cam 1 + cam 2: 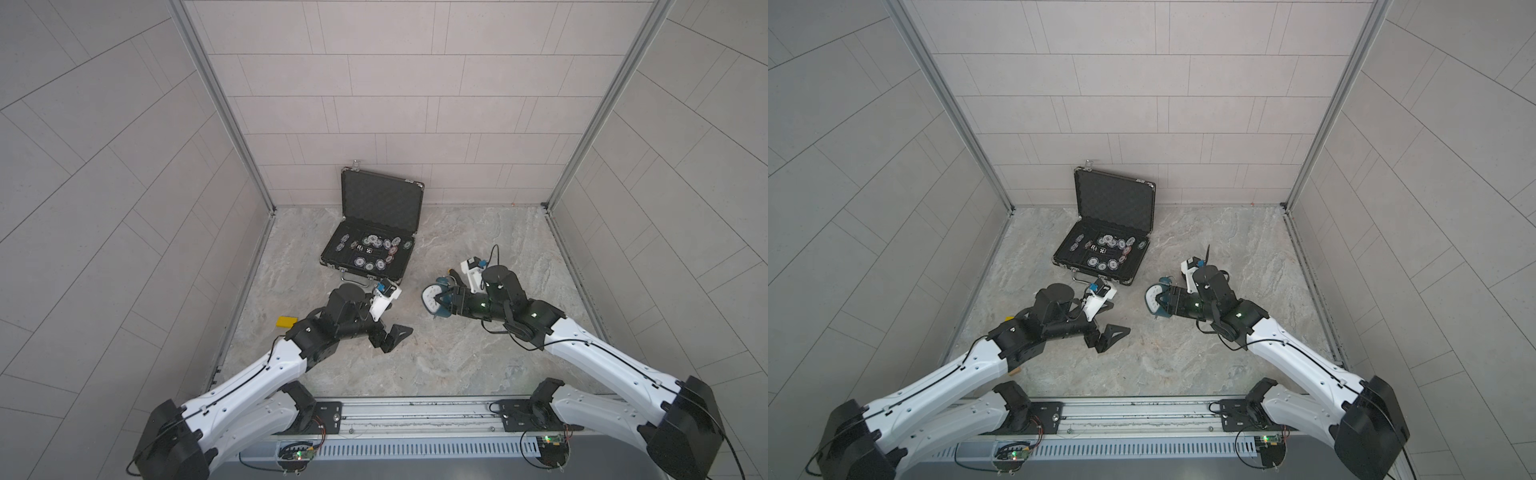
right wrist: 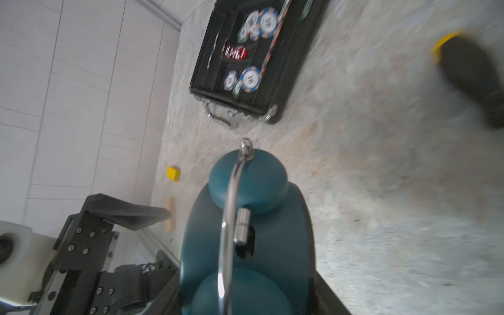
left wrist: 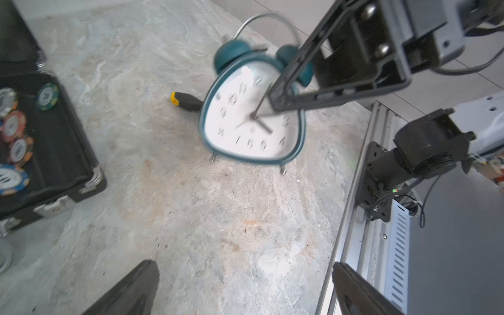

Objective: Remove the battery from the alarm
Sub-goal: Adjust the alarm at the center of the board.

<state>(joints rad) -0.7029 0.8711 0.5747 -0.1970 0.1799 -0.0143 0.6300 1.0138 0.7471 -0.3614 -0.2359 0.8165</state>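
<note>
Clamping front-to-back on the teal rounded-triangle white-dial alarm clock (image 1: 428, 296), right tool (image 1: 436, 301) should swing its back toward the empty, jaws-apart left tool (image 1: 395, 338); battery unseen, likely inside.

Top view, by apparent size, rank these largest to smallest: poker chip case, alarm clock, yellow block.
1. poker chip case, clearly the largest
2. alarm clock, partly hidden, still second
3. yellow block, the smallest

The grey marbled worktop (image 1: 457, 353) carries an open black case (image 1: 380, 199) of chips near the back wall, a yellow block (image 1: 286, 321) by its left edge, a wooden stick (image 2: 170, 214) nearby, and a black-handled screwdriver (image 3: 188, 101).
</note>
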